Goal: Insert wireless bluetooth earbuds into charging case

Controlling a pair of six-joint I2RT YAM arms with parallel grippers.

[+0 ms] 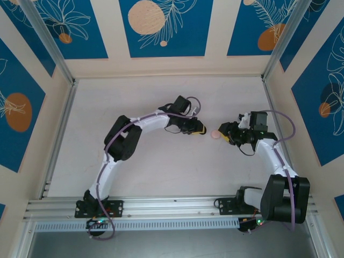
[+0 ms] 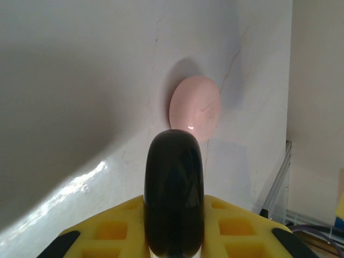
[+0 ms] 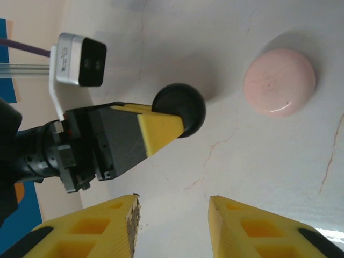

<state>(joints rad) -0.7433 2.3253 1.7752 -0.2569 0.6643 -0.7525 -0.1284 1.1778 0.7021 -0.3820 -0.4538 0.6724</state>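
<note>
My left gripper (image 1: pixel 199 129) is shut on a glossy black charging case (image 2: pixel 173 188), which stands edge-on between its yellow fingers (image 3: pixel 159 129) just above the table. A round pale pink charging case (image 1: pixel 215 134) lies closed on the table right beyond it, also seen as the pink case (image 2: pixel 194 110) and the pink case (image 3: pixel 279 81). My right gripper (image 3: pixel 173 207) is open with nothing between its fingers. It sits just right of the pink case and faces the left gripper. The black case (image 3: pixel 180 107) also looks closed. The earbuds are out of view.
The white table (image 1: pixel 161 172) is walled by blue and cream panels on three sides. An aluminium rail (image 1: pixel 172 207) runs along the near edge, where both arm bases are bolted. A metal frame post (image 2: pixel 277 177) stands at the right.
</note>
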